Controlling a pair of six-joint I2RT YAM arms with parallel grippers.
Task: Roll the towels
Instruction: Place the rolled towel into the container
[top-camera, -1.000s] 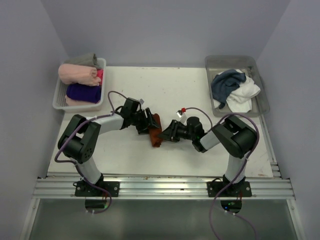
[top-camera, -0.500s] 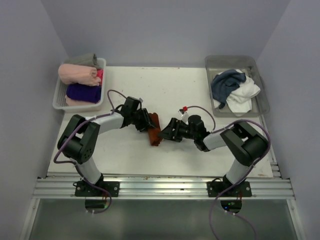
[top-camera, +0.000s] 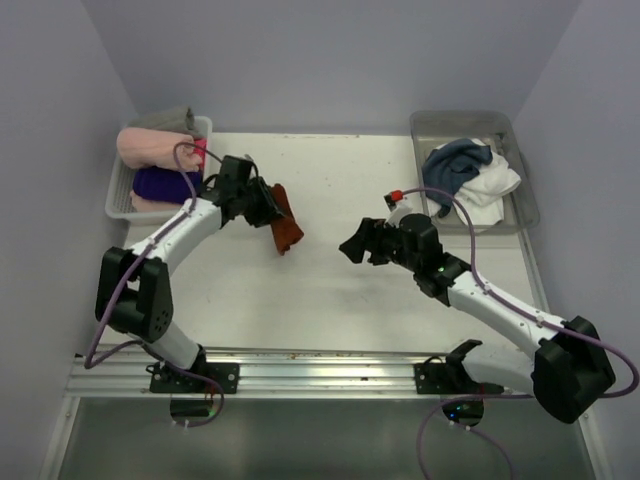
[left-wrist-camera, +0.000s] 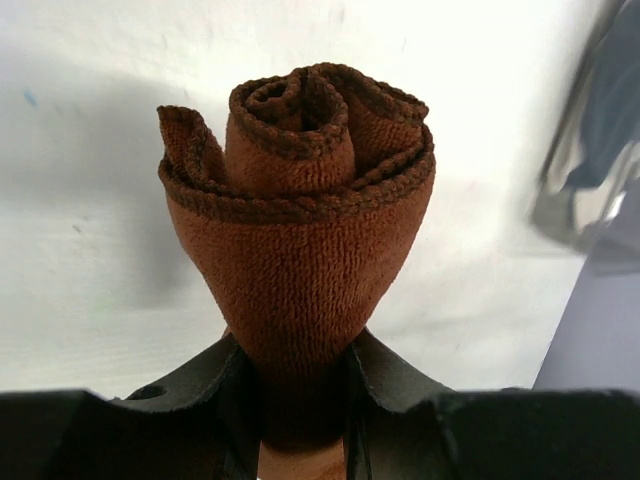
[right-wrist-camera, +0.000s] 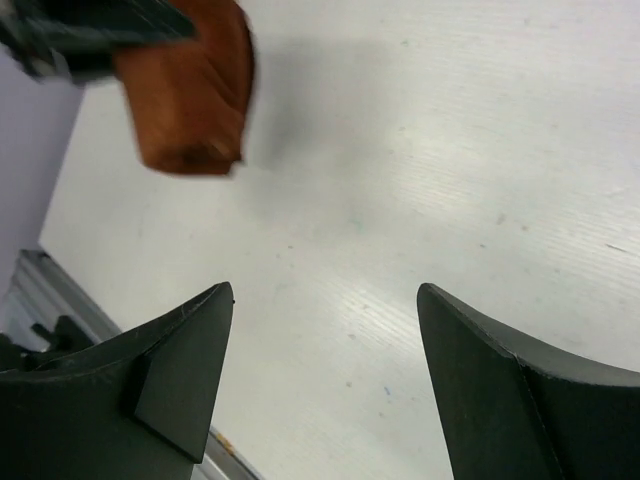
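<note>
While the rolled rust-brown towel is pinched near its middle between the jaws of the left gripper, the rest of the roll is left sticking out past the fingertips, and its spiral end is turned toward the left wrist camera. The layers are seen to be wound loosely, with one flap standing out on the left side of the spiral. Whether the other end touches the table cannot be told.

The jaws of the right gripper are spread wide, and only bare tabletop is framed between them. The brown roll is seen well apart from them, up and to the left in the right wrist view.

From above, the left gripper and its roll are placed toward the far left corner of the table, just beside a white basket in which a pink roll and a purple roll are stacked. The right gripper is held near the middle of the table. At the far right corner, a slate-blue towel and a white towel are heaped, unrolled, in a grey tray.
</note>
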